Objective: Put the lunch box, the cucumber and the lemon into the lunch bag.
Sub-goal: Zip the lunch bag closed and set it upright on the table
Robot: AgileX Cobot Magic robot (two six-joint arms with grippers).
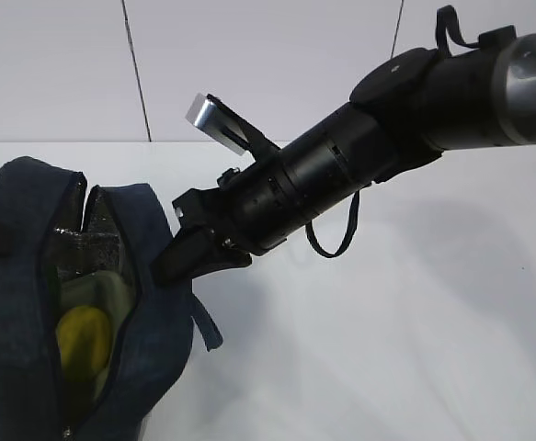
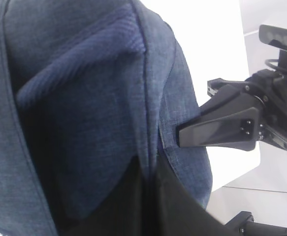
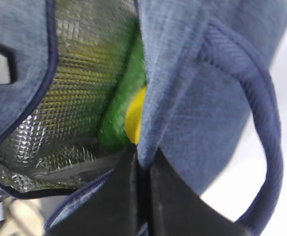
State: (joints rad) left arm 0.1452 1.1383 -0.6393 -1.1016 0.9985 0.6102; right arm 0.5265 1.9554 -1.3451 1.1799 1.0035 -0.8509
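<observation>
The dark navy lunch bag (image 1: pixel 28 303) lies open at the left of the table, its silvery lining (image 3: pixel 79 83) showing. Inside it the yellow lemon (image 1: pixel 84 342) rests against a pale green surface that looks like the lunch box lid (image 1: pixel 100 290). In the right wrist view the green cucumber (image 3: pixel 121 103) lies beside the lemon (image 3: pixel 136 118). My right gripper (image 3: pixel 142 158) is shut on the bag's right rim fabric, and shows there too as my right gripper (image 1: pixel 171 262). My left gripper (image 2: pixel 152 167) is shut on a fold of the bag's cloth on the other side.
A strap handle (image 3: pixel 269 147) loops out beside the right gripper. The right arm (image 1: pixel 369 156) slants down from the upper right over the white table (image 1: pixel 387 349). A white wall (image 1: pixel 277 64) stands behind.
</observation>
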